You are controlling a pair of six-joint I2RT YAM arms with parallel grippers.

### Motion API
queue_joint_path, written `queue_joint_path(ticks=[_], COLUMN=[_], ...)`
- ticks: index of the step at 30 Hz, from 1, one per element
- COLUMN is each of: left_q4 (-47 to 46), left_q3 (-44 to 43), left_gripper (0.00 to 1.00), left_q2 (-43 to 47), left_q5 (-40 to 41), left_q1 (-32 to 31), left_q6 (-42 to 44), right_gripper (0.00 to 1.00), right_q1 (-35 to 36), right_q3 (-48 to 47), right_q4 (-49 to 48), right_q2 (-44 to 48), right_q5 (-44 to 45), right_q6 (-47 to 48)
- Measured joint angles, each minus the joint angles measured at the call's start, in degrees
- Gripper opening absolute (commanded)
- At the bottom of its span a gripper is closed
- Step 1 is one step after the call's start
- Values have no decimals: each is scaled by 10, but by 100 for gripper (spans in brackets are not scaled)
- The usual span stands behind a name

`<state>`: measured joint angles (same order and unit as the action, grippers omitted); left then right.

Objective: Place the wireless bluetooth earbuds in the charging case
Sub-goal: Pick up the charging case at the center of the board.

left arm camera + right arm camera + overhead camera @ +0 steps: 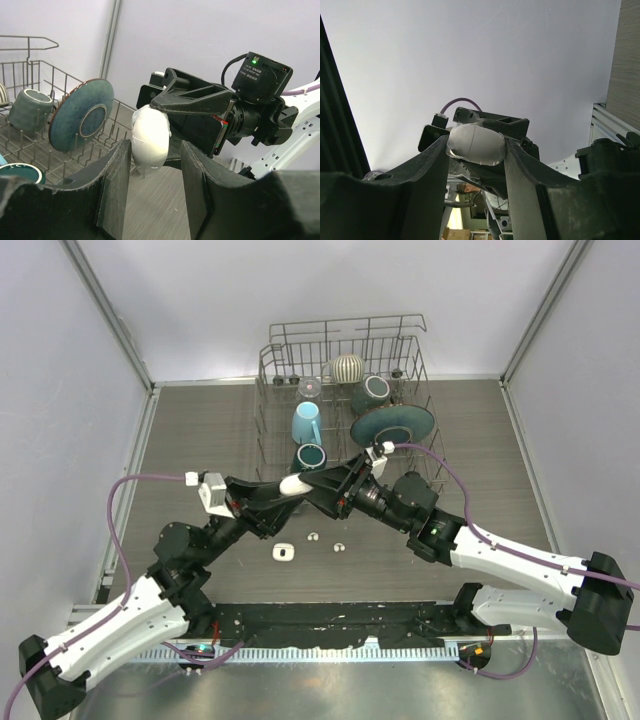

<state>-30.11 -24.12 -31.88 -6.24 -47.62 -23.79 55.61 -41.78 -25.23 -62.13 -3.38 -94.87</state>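
Observation:
The white oval charging case [293, 484] hangs above the table, clamped between the fingers of my right gripper [474, 142]; a seam and a clear film show on the case [481, 146] in the right wrist view. My left gripper [156, 150] faces it with its jaws apart, and the case [150, 135] stands at its fingertips, close to the left finger. Two tiny white earbuds [313, 536] [339, 546] lie on the table below the grippers. Beside them lies a small white rounded piece [284, 553].
A wire dish rack [270, 370] stands at the back of the table just behind the grippers, holding a teal plate [392, 424], a light blue mug [306, 423], dark mugs and a striped bowl [347, 367]. Walls close in both sides.

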Motion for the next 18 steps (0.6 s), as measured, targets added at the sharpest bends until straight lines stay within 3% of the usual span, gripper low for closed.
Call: queue_joint_path(ticks=[3,13,18], left_q4=[0,-11,-21], left_q3=[0,0,0], left_gripper=[38,38,32], left_q2=[-6,-22,-28], left_q5=[-3,-6,-7], left_q1=[0,0,0], left_q6=[0,1,2], right_gripper=[1,1,1], right_q1=[-1,-2,-2], right_q3=[0,0,0], right_q4=[0,0,1], right_q2=[0,-3,-6], right_q5=[-4,-18,-23], right_q6=[0,0,0])
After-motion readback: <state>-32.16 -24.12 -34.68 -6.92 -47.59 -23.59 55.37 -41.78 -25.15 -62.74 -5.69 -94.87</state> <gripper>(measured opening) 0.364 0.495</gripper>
